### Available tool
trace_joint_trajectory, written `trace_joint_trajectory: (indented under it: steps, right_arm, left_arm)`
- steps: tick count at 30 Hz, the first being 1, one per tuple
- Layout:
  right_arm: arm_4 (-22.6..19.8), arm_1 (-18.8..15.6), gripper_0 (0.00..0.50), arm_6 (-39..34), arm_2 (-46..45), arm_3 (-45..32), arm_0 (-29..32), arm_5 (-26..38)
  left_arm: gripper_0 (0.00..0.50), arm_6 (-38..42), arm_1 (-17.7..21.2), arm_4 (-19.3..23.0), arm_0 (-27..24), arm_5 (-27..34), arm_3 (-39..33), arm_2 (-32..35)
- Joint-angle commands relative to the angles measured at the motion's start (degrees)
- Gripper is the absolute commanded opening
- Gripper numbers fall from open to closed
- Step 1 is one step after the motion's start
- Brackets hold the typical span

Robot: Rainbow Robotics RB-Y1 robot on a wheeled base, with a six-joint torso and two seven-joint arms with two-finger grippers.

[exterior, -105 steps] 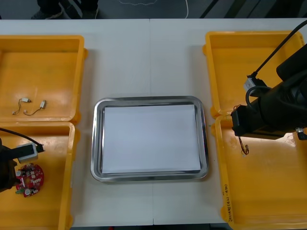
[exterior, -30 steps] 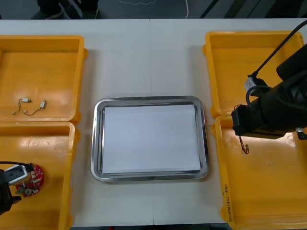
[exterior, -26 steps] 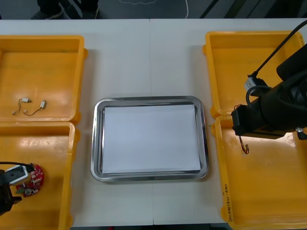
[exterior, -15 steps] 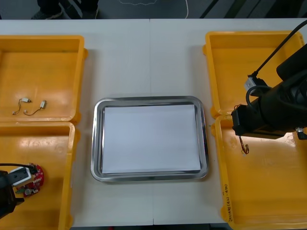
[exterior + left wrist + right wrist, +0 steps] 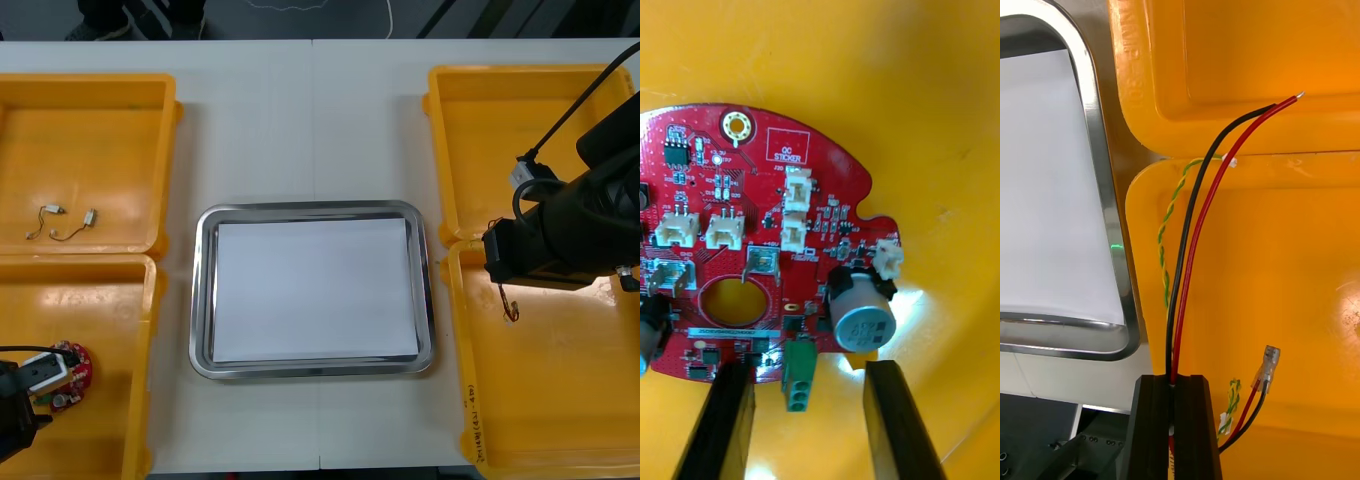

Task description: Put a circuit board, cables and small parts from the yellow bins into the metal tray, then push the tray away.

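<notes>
Our left gripper stands open in a left yellow bin, fingers either side of the edge of the red circuit board; closing on so little, we judge the board could slip. Our right gripper pinches a red and black cable over the right bins.

**Three cameras, one tray**

From above we look steeply down on the surface, metal tray at centre. Our right wrist camera hangs just right of the tray, sharing its right rim and the yellow bins with that view. Our left wrist camera sits close over the circuit board, left of the tray.
</notes>
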Motion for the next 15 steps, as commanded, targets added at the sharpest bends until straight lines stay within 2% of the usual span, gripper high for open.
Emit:
trace_joint_trajectory:
  steps: [1, 2, 3, 4, 12, 15]
  right_arm:
    - [0.39, 0.32, 0.000, -0.59, 0.56, -1.56, -0.93, 0.26]
    - [0.39, 0.32, 0.000, -0.59, 0.56, -1.56, -0.93, 0.26]
    - [0.47, 0.32, 0.000, -0.50, 0.56, -1.56, -0.93, 0.26]
    - [0.47, 0.32, 0.000, -0.59, 0.65, -1.65, -0.93, 0.26]
    - [0.47, 0.32, 0.000, -0.50, 0.56, -1.56, -0.93, 0.26]
    - [0.47, 0.32, 0.000, -0.50, 0.56, -1.56, -0.93, 0.26]
  left_arm:
    - [0.079, -2.18, -0.96, -0.79, 2.34, -0.66, -1.76, -0.73]
    - [0.079, -2.18, -0.96, -0.79, 2.34, -0.66, -1.76, -0.73]
    - [0.017, -2.18, -1.05, -0.97, 2.25, -0.92, -1.76, -0.73]
    - [0.002, -2.18, -0.96, -1.05, 2.25, -1.01, -1.76, -0.73]
    - [0.000, -2.18, -0.96, -0.97, 1.72, -1.27, -1.85, -0.46]
    - [0.000, -2.18, -0.96, 0.26, 1.29, -0.92, -1.85, 0.59]
